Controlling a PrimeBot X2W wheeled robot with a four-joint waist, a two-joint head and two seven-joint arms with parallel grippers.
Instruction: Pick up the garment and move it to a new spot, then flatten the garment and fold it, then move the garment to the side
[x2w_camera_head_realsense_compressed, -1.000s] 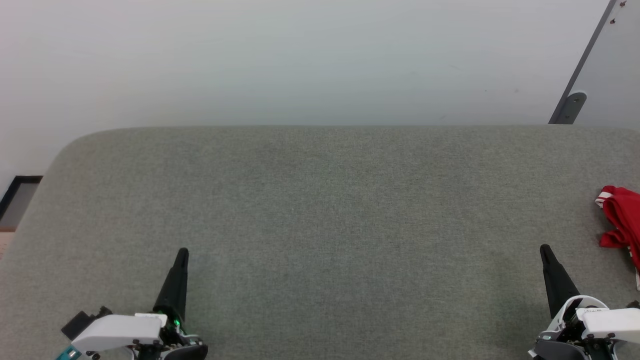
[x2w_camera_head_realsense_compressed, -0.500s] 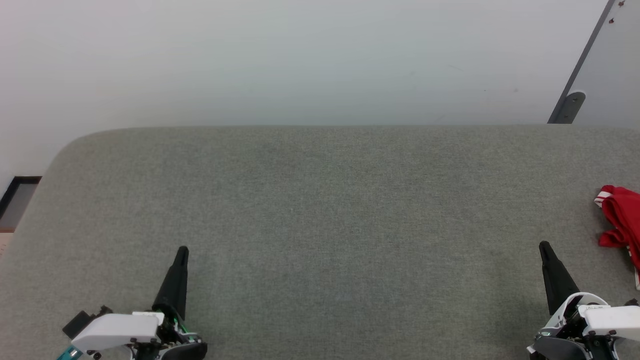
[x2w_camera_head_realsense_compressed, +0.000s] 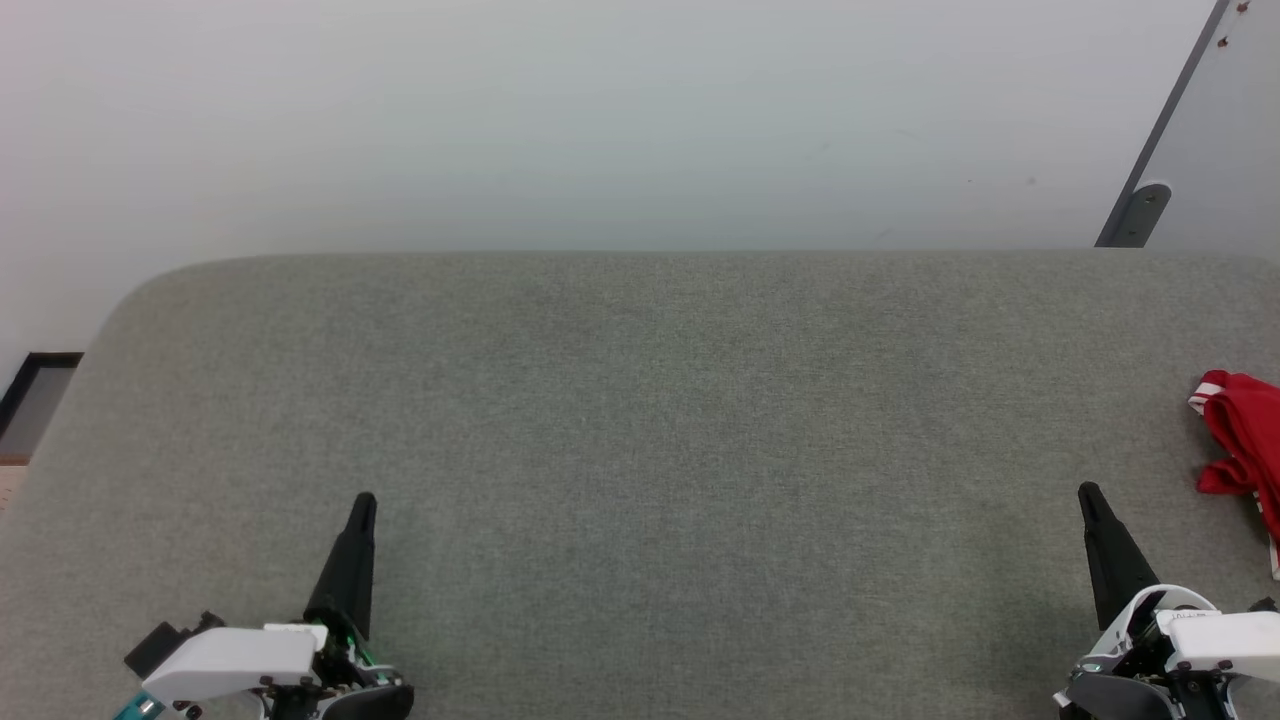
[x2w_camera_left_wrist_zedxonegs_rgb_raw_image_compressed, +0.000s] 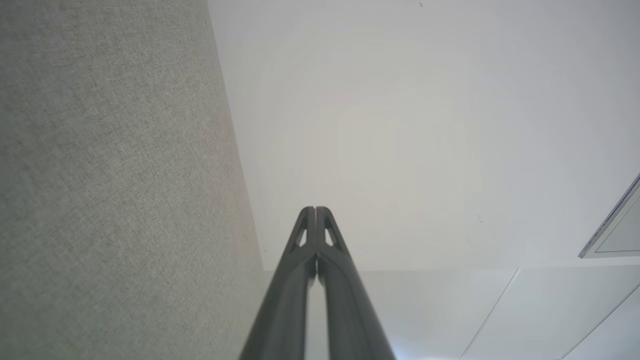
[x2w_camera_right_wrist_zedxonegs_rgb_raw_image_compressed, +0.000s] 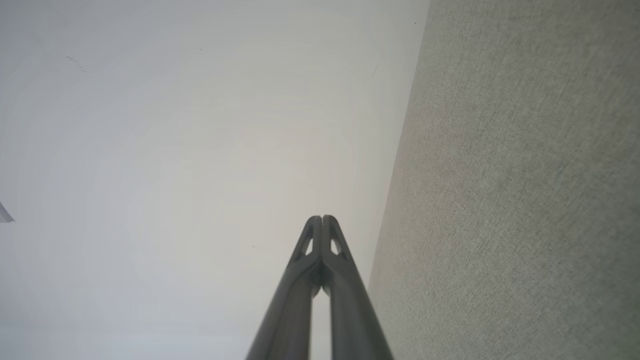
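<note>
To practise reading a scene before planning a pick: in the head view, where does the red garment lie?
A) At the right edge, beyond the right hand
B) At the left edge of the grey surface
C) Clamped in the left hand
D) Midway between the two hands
A: the garment lies bunched at the right edge of the grey surface, further right than the right hand and apart from it.

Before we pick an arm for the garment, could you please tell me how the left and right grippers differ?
The left gripper sits at the lower left, the right gripper at the lower right. The right gripper is close to the red garment; the left gripper is far across the grey surface from it. Both are shut and empty.
</note>
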